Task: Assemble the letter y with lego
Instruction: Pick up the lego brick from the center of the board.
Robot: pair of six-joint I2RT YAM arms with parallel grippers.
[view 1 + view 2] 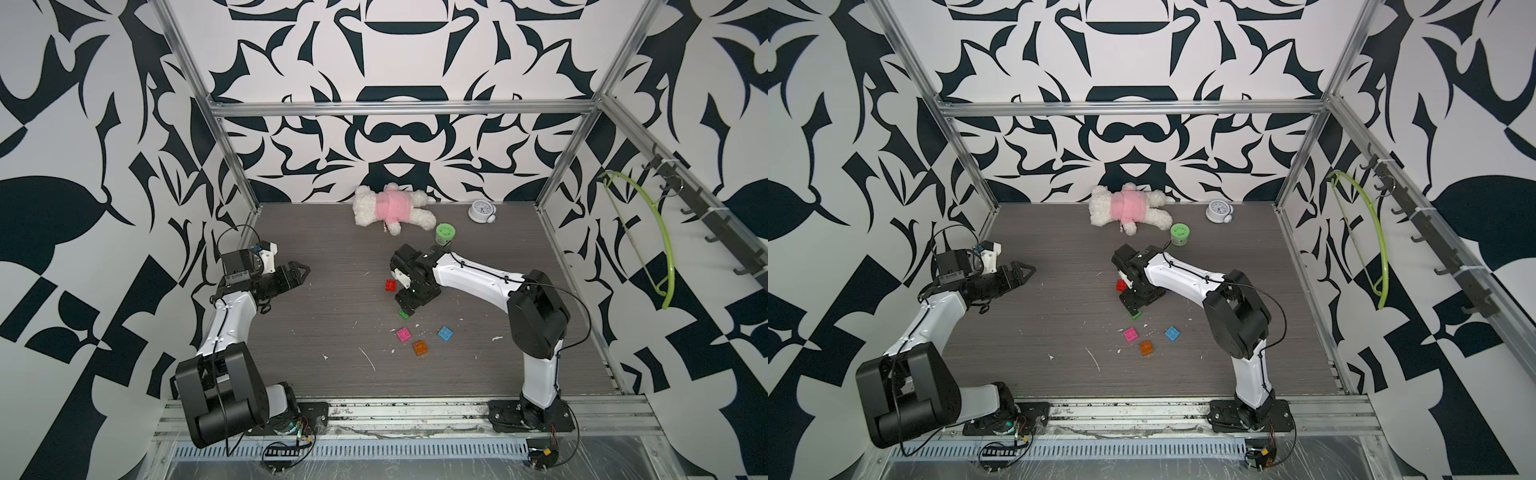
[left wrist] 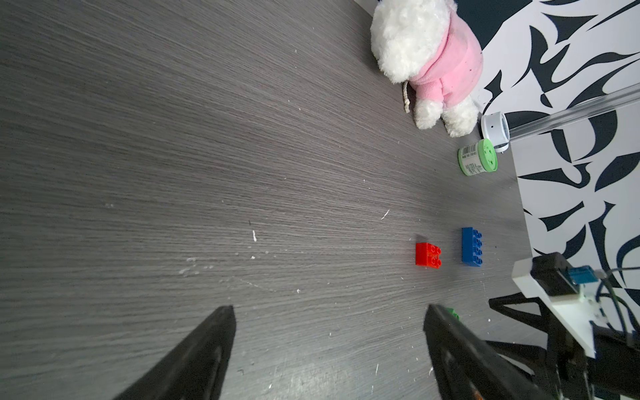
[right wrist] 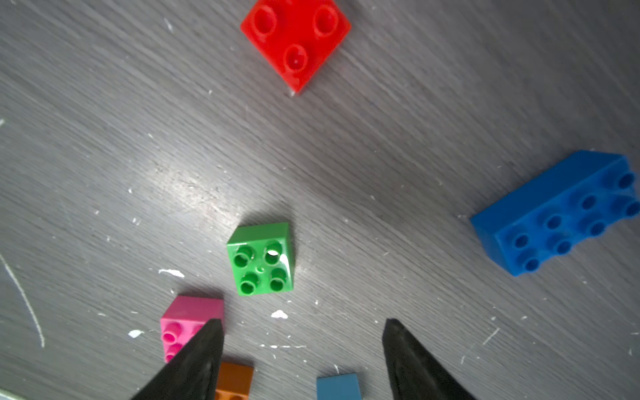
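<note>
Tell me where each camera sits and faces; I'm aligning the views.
Top views: high over the near edge, looking down across the table; left arm and right arm show whole.
Left wrist: on the left arm, looking low at the red brick, long blue brick and plush toy; left gripper shows, open.
Right wrist: on the right arm, looking steeply down at the green brick; right gripper shows, open.
Shared: both wrist views show the red and long blue bricks.
</note>
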